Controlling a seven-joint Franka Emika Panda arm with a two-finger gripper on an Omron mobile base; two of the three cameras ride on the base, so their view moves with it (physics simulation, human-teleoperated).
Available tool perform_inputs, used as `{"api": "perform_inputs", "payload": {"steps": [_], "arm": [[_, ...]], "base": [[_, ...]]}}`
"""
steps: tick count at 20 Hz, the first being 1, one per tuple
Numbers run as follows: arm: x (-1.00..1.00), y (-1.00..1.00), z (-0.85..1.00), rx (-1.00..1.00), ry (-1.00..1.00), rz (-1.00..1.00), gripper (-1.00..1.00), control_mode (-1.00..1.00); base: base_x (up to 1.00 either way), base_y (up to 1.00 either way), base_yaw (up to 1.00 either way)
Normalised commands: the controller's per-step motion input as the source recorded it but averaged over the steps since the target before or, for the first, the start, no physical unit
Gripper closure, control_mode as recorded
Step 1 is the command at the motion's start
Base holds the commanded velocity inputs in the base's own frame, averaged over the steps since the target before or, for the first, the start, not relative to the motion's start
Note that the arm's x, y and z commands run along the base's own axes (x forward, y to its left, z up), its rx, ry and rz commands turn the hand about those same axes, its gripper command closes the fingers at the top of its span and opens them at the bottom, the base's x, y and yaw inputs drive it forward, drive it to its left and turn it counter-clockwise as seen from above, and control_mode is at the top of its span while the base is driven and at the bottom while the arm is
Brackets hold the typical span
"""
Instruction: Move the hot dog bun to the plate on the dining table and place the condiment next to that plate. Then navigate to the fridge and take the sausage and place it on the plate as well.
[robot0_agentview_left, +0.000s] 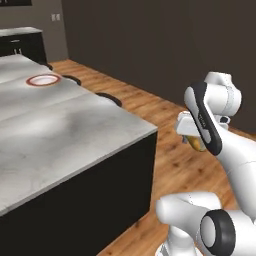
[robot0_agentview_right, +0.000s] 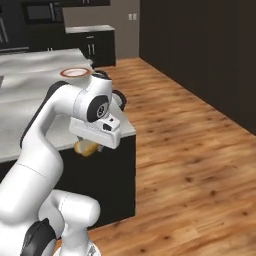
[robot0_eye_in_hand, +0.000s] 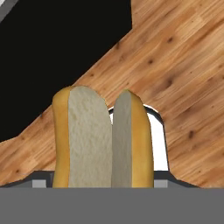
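A: Right up close, the hot dog bun, split side facing us, pinched in the fingers out over the wood floor.

B: So it's the carry step. The plate sits far left on the bench.

A: Next, I'd say, drive closer, then reach over that red rim.

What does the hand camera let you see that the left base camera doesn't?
The hand view shows the hot dog bun close up: its pale cut faces and the split between its two halves, hanging over wooden floor. The left base view shows the dining table with the plate at its far end, plus the arm and the gripper, with a bit of bun peeking out. Both show the bun, the floor and the table's black side.
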Motion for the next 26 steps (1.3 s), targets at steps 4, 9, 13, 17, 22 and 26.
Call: {"api": "perform_inputs", "payload": {"steps": [4, 9, 13, 17, 22, 26], "arm": [[0.0, 0.0, 0.0, 0.0, 0.0, 0.0, 1.0, 1.0], [0.0, 0.0, 0.0, 0.0, 0.0, 0.0, 1.0, 1.0], [0.0, 0.0, 0.0, 0.0, 0.0, 0.0, 1.0, 1.0], [0.0, 0.0, 0.0, 0.0, 0.0, 0.0, 1.0, 1.0], [0.0, 0.0, 0.0, 0.0, 0.0, 0.0, 1.0, 1.0], [0.0, 0.0, 0.0, 0.0, 0.0, 0.0, 1.0, 1.0]], "base": [[0.71, -1.0, 0.28], [0.69, -1.0, 0.29], [0.66, -1.0, 0.34], [0.64, -0.99, 0.39], [0.63, -0.82, 0.48], [0.62, -0.73, 0.53]]}}
